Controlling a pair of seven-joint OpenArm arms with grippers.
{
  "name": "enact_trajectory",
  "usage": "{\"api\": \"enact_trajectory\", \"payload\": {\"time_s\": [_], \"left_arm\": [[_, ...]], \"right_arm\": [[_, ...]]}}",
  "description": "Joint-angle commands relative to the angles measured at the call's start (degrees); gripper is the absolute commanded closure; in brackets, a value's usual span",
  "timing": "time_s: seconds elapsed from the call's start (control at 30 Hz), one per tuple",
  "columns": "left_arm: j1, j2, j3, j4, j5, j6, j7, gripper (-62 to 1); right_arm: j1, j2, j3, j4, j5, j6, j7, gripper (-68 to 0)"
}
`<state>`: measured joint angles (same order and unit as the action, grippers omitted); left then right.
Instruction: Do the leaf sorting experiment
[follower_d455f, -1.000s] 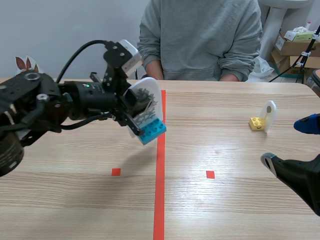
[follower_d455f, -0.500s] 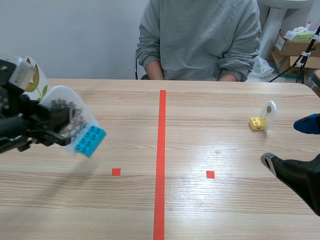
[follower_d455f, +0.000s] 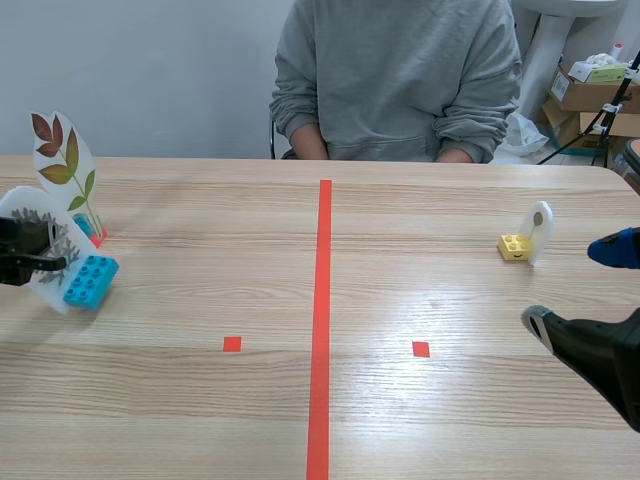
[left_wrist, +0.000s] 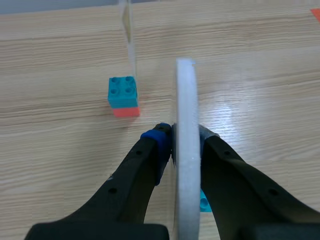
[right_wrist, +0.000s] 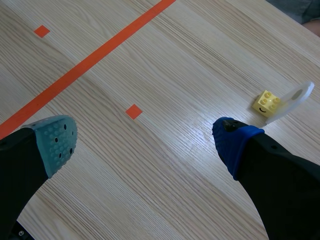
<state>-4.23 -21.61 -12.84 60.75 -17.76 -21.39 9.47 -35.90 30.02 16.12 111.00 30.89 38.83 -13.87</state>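
The left gripper (left_wrist: 183, 144) is clamped on a white grey-leaf card (follower_d455f: 50, 222), its pads pressing both faces. The card leans at the far left of the table (follower_d455f: 400, 420), and the blue brick (follower_d455f: 90, 281) at its foot is tilted; whether it touches the wood cannot be told. Just behind it, near the table's far edge, a coloured-leaf card (follower_d455f: 62, 160) stands upright on a teal brick (left_wrist: 123, 92), which sits on a red brick; the two cards are close but apart. The right gripper (right_wrist: 145, 140) hangs well above the table at the near right with its fingers spread wide, holding nothing. Ahead of it, a yellow brick (follower_d455f: 514, 245) carries a small white tag (follower_d455f: 540, 228). Between the two sides, bare wood runs across the centre tape line (follower_d455f: 320, 330). A person (follower_d455f: 400, 80) sits at the far edge.
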Motion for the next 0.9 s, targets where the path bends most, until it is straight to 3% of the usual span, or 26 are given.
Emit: {"api": "enact_trajectory", "payload": {"time_s": [0.0, 0.3, 0.53, 0.7, 0.87], "left_arm": [[-2.67, -0.50, -0.42, -0.24, 0.57, 0.61, -1.16, -5.5], [-10.05, -0.50, -0.42, -10.64, 3.82, 1.60, -2.71, -5.5], [-10.36, -0.52, -0.42, -11.56, 5.25, 1.57, -2.47, -6.2], [-10.34, -0.52, -0.42, -11.56, 5.60, 1.55, -2.36, -19.8], [-10.36, -0.57, -0.42, -11.28, 5.60, 1.53, -2.45, -44.4]], "right_arm": [[0.68, 0.74, 0.33, 0.07, 0.39, 0.02, 0.72, -54.9], [0.68, 0.74, 0.33, 0.07, 0.39, 0.02, 0.68, -54.9], [0.68, 0.74, 0.33, 0.07, 0.39, 0.02, 0.70, -54.9], [0.68, 0.74, 0.33, 0.07, 0.39, 0.02, 0.70, -54.9], [0.68, 0.74, 0.33, 0.07, 0.39, 0.02, 0.70, -54.9]]}}
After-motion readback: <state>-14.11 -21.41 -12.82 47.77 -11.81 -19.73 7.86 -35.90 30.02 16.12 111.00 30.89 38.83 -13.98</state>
